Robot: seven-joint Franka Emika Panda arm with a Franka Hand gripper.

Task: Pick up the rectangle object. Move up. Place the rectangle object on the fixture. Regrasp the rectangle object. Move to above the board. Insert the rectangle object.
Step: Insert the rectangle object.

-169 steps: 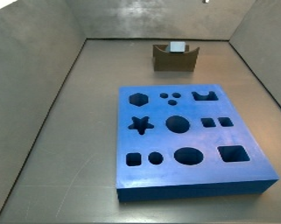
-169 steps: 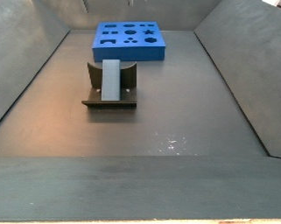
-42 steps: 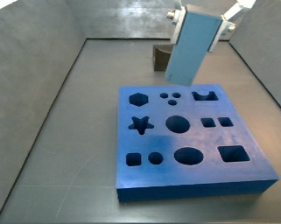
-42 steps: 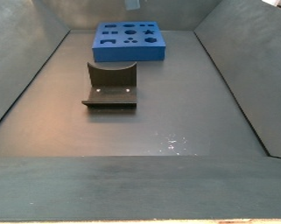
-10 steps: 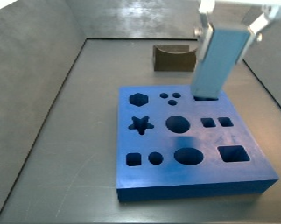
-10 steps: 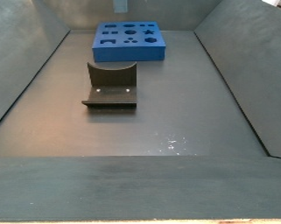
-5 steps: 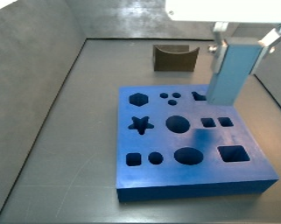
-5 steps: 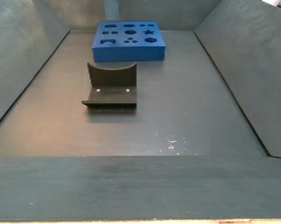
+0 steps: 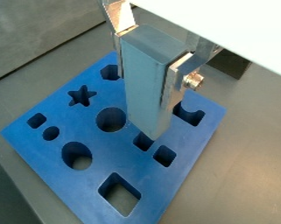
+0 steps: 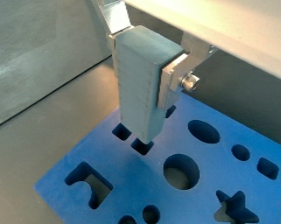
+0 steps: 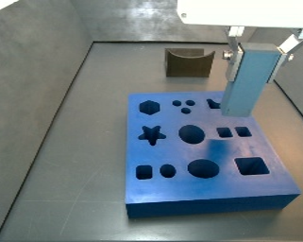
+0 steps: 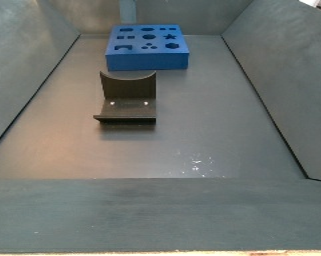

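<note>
The board (image 11: 207, 154) fills the centre of a side view, and at upper right the gripper (image 11: 264, 43), clamped on the rectangle object (image 11: 247, 81), has barely shifted in the last half second, the bar hanging upright over the small square holes — not yet lined up with its rectangular hole, I'd say. Bare grey floor, grey walls; the fixture (image 12: 127, 98) stands empty at left centre.
</note>
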